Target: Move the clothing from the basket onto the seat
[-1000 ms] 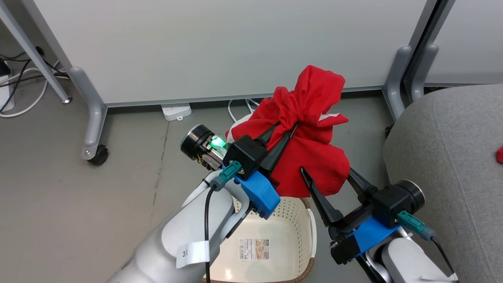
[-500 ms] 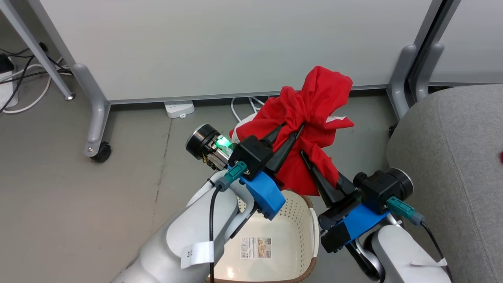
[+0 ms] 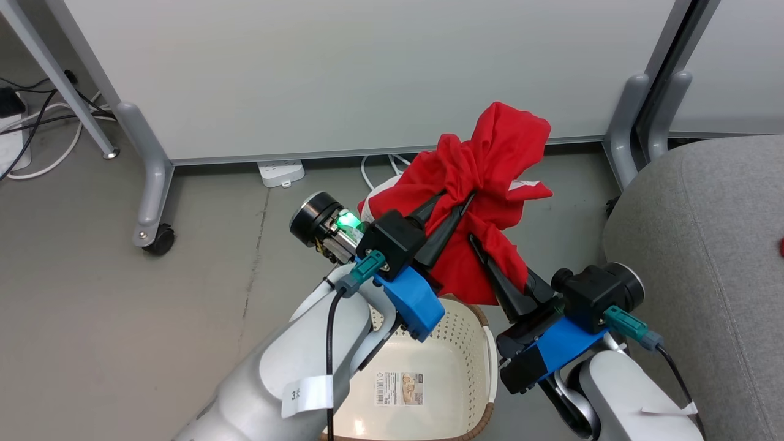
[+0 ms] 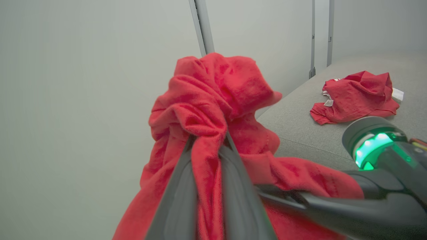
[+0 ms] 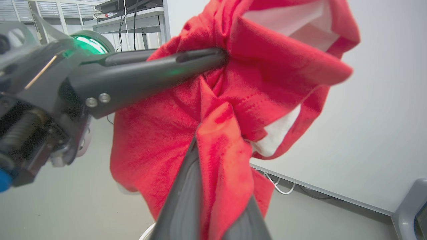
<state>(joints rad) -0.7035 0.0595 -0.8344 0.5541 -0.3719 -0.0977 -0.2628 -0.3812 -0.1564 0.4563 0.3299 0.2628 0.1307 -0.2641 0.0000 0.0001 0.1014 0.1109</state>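
- Above the basket (image 3: 487,352): the clothing (image 3: 490,165) hangs bunched over the far rim, pinched between the left gripper (image 3: 457,197) and the right gripper (image 3: 490,254). The left forearm (image 3: 294,380) overhangs the left rim.
- Left of the basket: bare floor (image 3: 122,318) as far as a castor leg (image 3: 150,190).
- Beyond the basket: a partition (image 3: 367,73) bars the way, with a power strip (image 3: 280,173) at its foot.
- Right of the basket: a narrow strip of floor, then the seat (image 3: 704,257). The seat is bare near its edge, with a second red garment (image 4: 357,95) lying farther in.
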